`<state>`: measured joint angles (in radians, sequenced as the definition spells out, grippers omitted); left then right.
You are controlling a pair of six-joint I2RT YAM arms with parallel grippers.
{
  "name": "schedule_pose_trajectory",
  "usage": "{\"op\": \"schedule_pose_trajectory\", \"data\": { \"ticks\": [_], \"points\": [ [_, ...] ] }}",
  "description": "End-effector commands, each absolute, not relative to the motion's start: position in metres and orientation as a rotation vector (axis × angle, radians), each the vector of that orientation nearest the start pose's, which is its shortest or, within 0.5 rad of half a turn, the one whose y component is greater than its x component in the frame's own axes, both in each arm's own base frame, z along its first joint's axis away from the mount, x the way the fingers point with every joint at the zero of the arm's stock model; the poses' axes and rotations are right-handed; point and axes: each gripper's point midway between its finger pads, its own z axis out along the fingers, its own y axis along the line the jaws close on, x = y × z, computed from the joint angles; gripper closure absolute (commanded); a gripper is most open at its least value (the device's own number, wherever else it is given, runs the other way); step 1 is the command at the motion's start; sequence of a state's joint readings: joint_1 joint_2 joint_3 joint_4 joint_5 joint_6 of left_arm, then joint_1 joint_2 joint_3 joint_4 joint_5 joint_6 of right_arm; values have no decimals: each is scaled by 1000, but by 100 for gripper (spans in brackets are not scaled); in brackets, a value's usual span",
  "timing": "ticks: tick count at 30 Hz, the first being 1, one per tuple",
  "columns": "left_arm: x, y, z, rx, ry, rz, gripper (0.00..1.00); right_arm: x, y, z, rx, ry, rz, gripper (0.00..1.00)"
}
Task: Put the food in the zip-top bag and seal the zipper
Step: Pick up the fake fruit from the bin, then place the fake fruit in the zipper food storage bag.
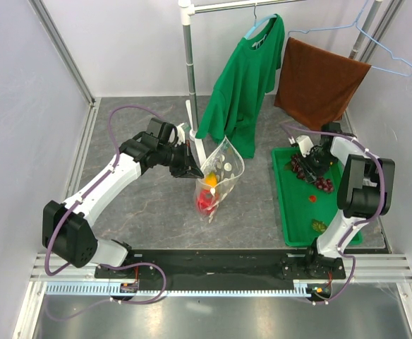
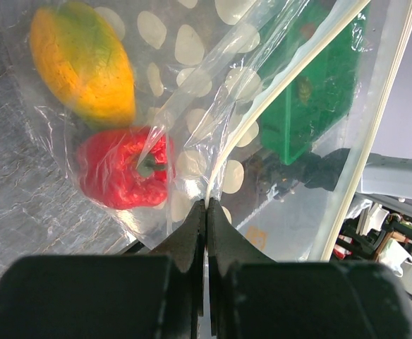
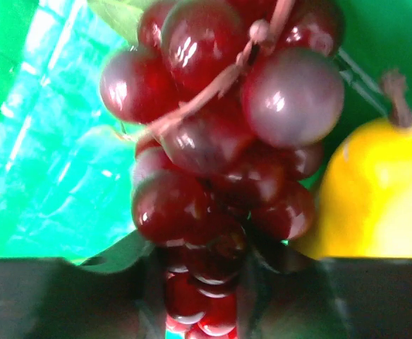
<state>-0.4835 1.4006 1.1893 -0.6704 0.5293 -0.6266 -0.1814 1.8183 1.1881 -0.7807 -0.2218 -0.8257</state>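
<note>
Grey table (image 1: 142, 212) | grape bunch (image 3: 213, 162) in right gripper (image 3: 195, 282) | zip-top bag (image 2: 192, 49) in left gripper (image 2: 206, 212)

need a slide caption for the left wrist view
Left hand pinching the edge of the dotted zip-top bag, mango and red pepper already inside.
</note>
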Motion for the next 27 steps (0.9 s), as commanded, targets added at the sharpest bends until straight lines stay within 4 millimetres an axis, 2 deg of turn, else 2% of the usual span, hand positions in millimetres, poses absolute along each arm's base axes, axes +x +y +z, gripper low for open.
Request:
{"op": "schedule_pose_trajectory", "data": {
  "ticks": [1,2,3,5,6,10,12,17,20,22,26,27],
  "points": [
    [254,-255,203,109,2579,-1111,98,313,-30,38,-908,2683,278,78],
    [254,-254,203,108,2580,-1110,98,312,-27,44,-903,2676,296,82],
    [254,-254,202,108,2581,-1109,98,318,-22,57,-897,2637,316,88],
    [254,-253,203,106,2582,-1109,98,318,-16,79,-868,2606,345,94],
    [255,-254,203,107,2579,-1110,98,324,-11,94,-858,2562,367,98],
    [255,-254,203,105,2580,-1111,98,314,4,137,-830,2505,438,100],
    [256,-254,203,105,2582,-1110,98,312,7,152,-819,2483,442,100],
    [256,-254,205,106,2577,-1116,98,297,7,171,-820,2487,444,100],
    [256,-253,205,104,2575,-1107,98,290,19,194,-832,2434,519,100],
    [255,-253,203,103,2580,-1105,98,290,30,222,-797,2375,567,100],
    [255,-254,204,107,2578,-1113,98,295,81,306,-704,2107,842,100],
    [255,-254,205,109,2577,-1119,98,294,90,320,-688,2061,875,100]
  ]
}}
